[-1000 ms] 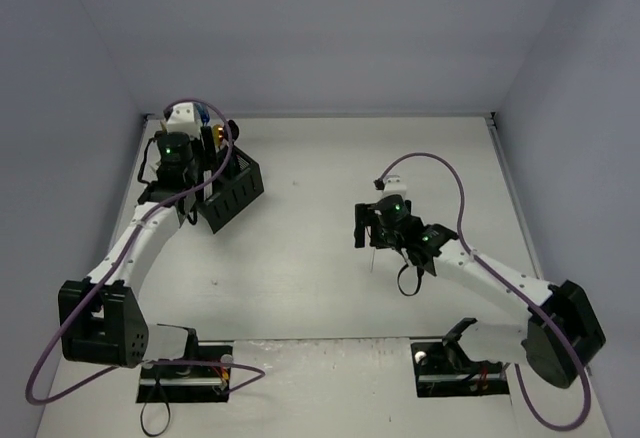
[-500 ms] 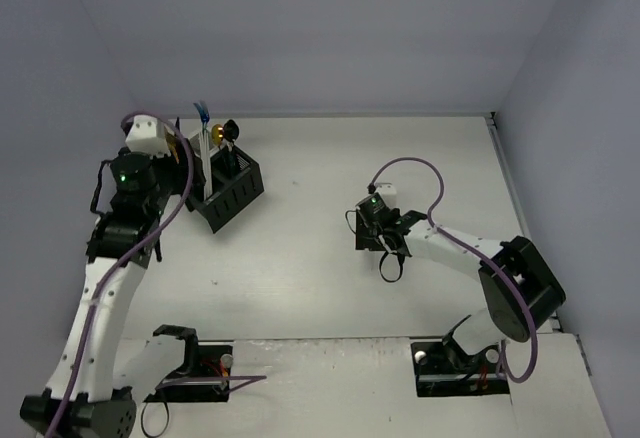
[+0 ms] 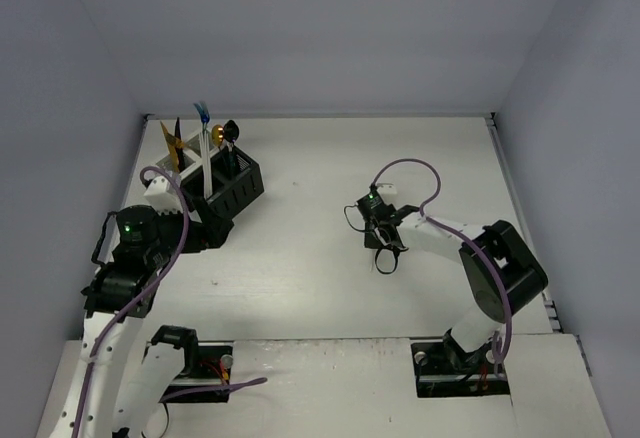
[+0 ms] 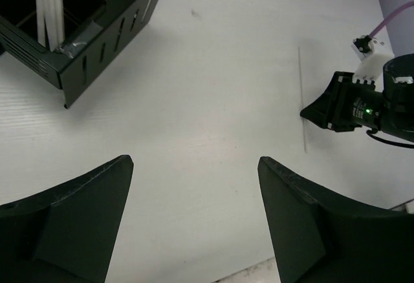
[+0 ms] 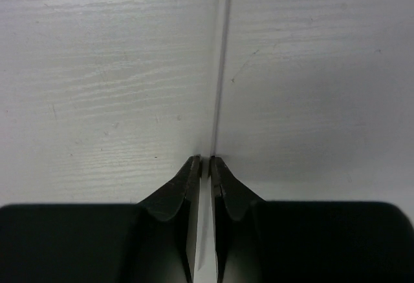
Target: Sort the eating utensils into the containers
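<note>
The containers (image 3: 240, 186) stand near the far-left corner of the worktop (image 3: 300, 288). They already hold most of what shows: a gold utensil (image 3: 171, 146), a blue utensil (image 3: 203, 114), a black spoon (image 3: 231, 130) and pale handles (image 3: 208, 163) all stand upright in the bins. The only piece seen outside them is a slim clear utensil (image 4: 302, 83). It lies flat about mid-worktop, a little toward the right edge, and is too thin to tell whether it is a fork, knife or spoon.

The right gripper (image 5: 205, 160) is down on this piece with its fingers drawn almost together and only a pale sliver between them. It appears to be pinching the clear utensil partway along its length, with the utensil not yet lifted off the worktop. The left gripper (image 4: 195, 160) hangs spread wide and empty, just off the near side of the containers.

On this showing the sorting looks close to finished. What is left is to raise this last piece, carry it across to the far-left corner and drop it into a bin. Which bin suits it cannot be judged from here, nor whether anything lies hidden under the arms.
</note>
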